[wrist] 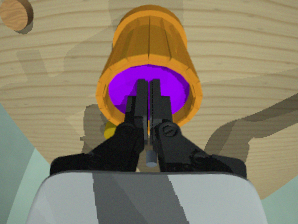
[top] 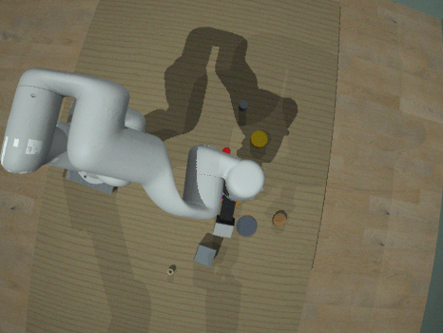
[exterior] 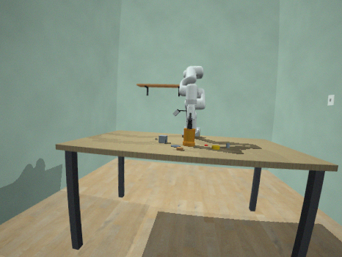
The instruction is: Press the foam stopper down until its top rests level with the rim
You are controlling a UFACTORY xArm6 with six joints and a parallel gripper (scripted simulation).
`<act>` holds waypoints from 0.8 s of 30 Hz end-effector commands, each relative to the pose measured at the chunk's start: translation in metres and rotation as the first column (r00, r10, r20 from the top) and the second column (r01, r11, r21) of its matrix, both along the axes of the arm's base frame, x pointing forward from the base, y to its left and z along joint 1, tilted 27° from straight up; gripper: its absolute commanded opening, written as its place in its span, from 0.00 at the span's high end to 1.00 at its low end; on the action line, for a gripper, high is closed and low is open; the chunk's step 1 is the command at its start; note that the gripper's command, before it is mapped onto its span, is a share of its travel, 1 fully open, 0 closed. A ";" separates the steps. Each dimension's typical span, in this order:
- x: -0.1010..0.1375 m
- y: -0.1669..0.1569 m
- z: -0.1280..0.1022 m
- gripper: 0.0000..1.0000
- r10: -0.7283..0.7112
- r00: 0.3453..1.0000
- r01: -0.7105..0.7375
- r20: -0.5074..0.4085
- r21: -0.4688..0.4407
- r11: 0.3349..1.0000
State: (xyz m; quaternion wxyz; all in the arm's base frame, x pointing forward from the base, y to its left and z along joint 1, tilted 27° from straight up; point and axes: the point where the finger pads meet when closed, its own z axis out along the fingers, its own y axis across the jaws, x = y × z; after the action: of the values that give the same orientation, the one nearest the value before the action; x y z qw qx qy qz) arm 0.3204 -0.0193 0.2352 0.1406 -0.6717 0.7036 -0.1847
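Note:
An orange jar [wrist: 149, 63] stands upright on the wooden table; it also shows in the exterior view [exterior: 188, 137]. A purple foam stopper [wrist: 149, 92] fills its mouth and sits below the orange rim. My gripper [wrist: 149, 93] is shut, empty, and its closed fingertips press straight down on the middle of the stopper, inside the jar's mouth. In the side view the gripper [exterior: 190, 122] dips into the jar's top. In the overhead view the arm's wrist [top: 242, 180] hides the jar.
Near the jar lie a flat blue-grey disc [top: 246, 225], a brown disc [top: 279, 219], a grey cube [top: 205, 254], a yellow disc [top: 259, 138], a small red piece [top: 226, 150], a small grey peg [top: 242, 105] and a tiny ring [top: 171, 270].

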 end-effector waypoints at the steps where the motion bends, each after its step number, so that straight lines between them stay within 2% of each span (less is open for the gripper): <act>1: 0.001 0.000 0.001 1.00 0.000 1.000 0.000 0.003 0.000 1.000; 14: 0.000 0.000 0.002 1.00 0.000 1.000 0.000 0.003 0.000 1.000; 24: -0.006 0.001 0.014 1.00 0.000 1.000 0.000 0.003 0.000 1.000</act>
State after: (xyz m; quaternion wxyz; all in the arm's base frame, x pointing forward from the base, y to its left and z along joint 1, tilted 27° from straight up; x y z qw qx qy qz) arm 0.3171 -0.0188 0.2404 0.1399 -0.6718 0.7037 -0.1840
